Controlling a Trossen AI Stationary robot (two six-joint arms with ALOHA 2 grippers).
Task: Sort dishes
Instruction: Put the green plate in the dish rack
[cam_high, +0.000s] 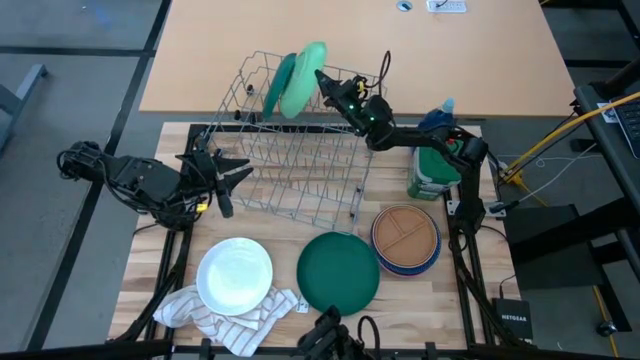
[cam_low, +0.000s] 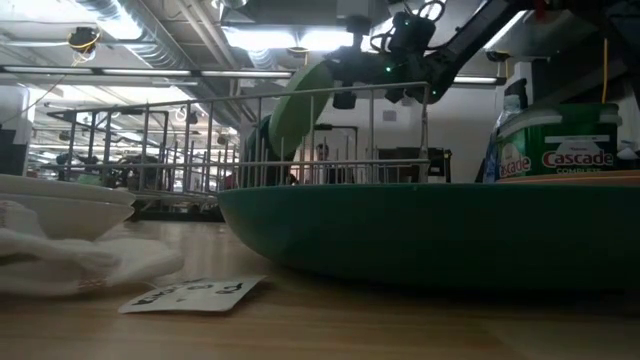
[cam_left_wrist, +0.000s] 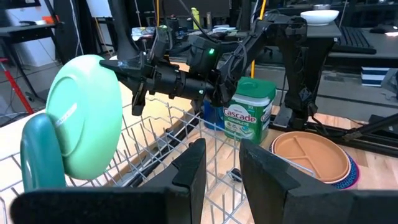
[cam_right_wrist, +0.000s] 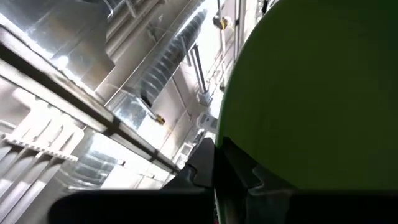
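My right pincer (cam_high: 325, 78) is clamped on the light green round plastic plate (cam_high: 303, 79) over the wire rack (cam_high: 290, 150). My left pincer (cam_high: 228, 172) waits half apart above the pale wooden bench (cam_high: 450, 300). Ceiling ducts (cam_right_wrist: 155, 68) run overhead.

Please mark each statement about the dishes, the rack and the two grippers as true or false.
1. The right gripper is shut on the light green plate. True.
2. The white plate stands in the wire rack. False: it lies on the table, on the striped cloth.
3. The dark green plate on the table lies flat. True.
4. The left gripper holds a bowl. False: it holds nothing, beside the rack.
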